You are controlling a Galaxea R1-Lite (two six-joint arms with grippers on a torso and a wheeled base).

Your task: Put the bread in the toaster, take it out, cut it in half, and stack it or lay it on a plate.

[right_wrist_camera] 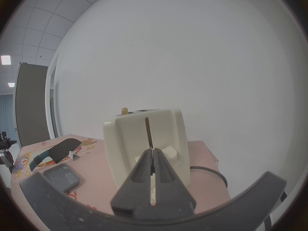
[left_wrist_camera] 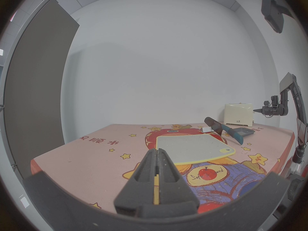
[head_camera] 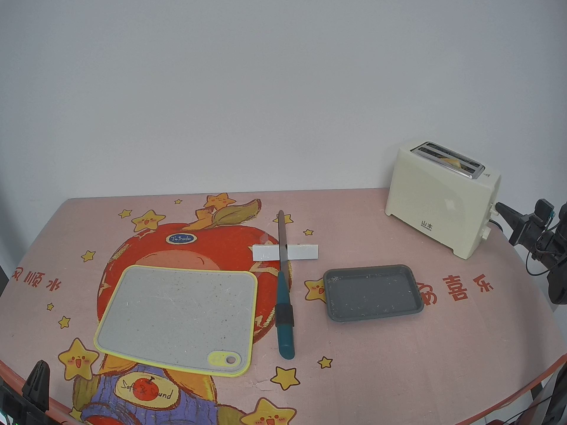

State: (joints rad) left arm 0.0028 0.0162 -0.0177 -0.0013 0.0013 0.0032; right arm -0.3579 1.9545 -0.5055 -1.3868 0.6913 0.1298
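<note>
The cream toaster (head_camera: 443,199) stands at the table's back right, with the bread (head_camera: 453,162) down in its near slot; only the bread's top (right_wrist_camera: 124,110) peeks out. My right gripper (head_camera: 501,209) is shut and empty, its tip just off the toaster's lever side (right_wrist_camera: 134,138), in line with the lever slot (right_wrist_camera: 148,130). A grey plate (head_camera: 373,292) lies in front of the toaster. Left of it the knife (head_camera: 284,290) rests on a white holder (head_camera: 285,252), beside the cutting board (head_camera: 177,317). My left gripper (left_wrist_camera: 157,151) is shut and empty above the table's near left corner.
The toaster's black cord (right_wrist_camera: 208,174) runs along the table behind it. The table's right edge (head_camera: 549,367) is close to the right arm. A grey panel (left_wrist_camera: 32,90) stands beyond the table's left side.
</note>
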